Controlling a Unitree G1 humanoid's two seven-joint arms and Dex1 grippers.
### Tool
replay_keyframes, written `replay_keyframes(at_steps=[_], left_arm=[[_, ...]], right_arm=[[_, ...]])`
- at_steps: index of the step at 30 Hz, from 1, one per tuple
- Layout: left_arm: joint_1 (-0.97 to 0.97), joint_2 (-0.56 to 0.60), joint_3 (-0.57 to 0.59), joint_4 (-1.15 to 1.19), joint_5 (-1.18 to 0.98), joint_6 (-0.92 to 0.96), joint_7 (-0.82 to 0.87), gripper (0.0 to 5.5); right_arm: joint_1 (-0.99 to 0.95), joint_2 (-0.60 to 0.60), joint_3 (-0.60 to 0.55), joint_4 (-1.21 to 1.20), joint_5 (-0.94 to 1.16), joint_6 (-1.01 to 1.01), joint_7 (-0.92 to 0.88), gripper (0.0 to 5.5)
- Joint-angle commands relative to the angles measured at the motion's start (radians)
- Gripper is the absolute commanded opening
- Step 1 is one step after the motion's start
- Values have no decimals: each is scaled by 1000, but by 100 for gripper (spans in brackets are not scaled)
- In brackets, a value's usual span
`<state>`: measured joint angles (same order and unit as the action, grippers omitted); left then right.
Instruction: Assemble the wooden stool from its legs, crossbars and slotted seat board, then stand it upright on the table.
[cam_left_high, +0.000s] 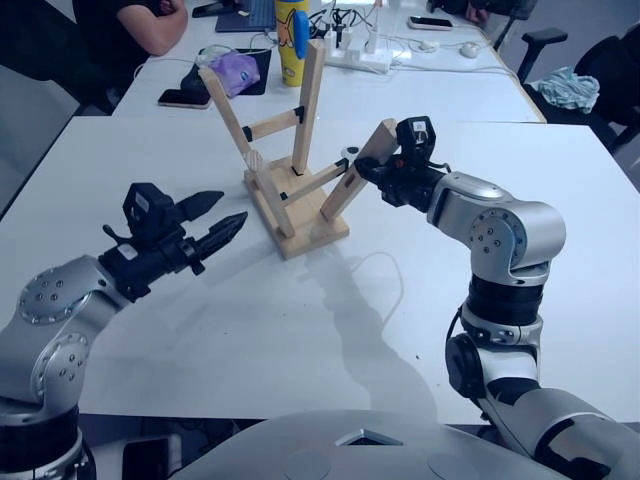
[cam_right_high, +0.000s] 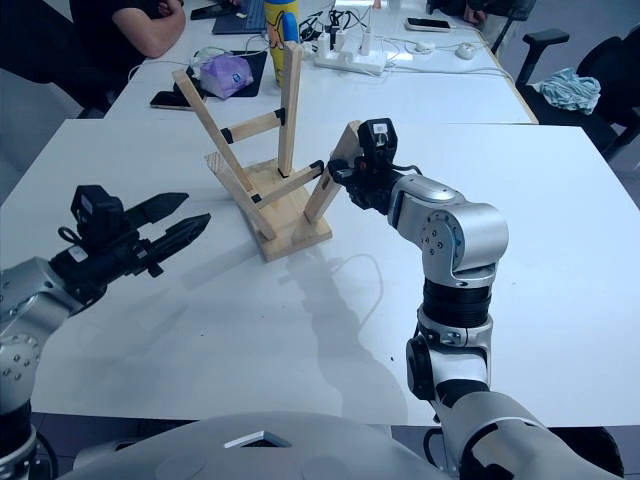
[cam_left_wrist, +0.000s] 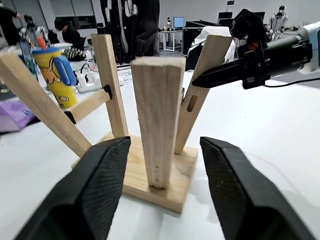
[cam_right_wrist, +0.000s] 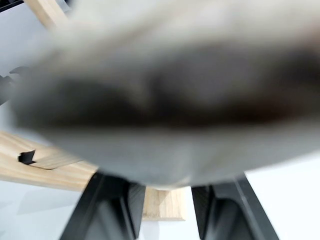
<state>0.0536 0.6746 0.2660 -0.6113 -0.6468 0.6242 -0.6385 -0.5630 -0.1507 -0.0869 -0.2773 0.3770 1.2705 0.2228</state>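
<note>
The wooden stool lies upside down at mid-table, its seat board flat on the surface and its legs pointing up. Two legs at the back are joined by a crossbar. A second crossbar runs to the rightmost leg. My right gripper is shut on that leg near its upper end, and the wood bulks close between its fingers. My left gripper hovers open to the left of the stool, apart from it. A near leg stands beyond its fingers.
A second table behind carries a yellow bottle, a purple pouch, a phone and a power strip. White tabletop stretches in front of the stool and to its right.
</note>
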Motion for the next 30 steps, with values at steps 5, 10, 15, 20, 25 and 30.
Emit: replay_keyframes(at_steps=[5,10,15,20,25,30], left_arm=[[-106,8,-110,122,101,-89,-52,386],[-147,-16,-142,158,131,-123,-46,464],[-186,-35,-150,139,111,-113,-35,467],[-252,-49,-164,153,94,-95,-34,467],[-284,-57,-195,201,103,-104,-55,467],[-300,-61,-209,227,105,-92,-62,428]], right_arm=[[109,-24,82,146,-27,89,-18,105],[108,-21,99,150,-17,84,-15,105],[112,-29,107,157,-17,75,-12,105],[118,-33,117,157,-14,67,-14,105],[116,-35,131,166,-11,57,-9,105],[112,-36,137,170,-9,51,-8,105]])
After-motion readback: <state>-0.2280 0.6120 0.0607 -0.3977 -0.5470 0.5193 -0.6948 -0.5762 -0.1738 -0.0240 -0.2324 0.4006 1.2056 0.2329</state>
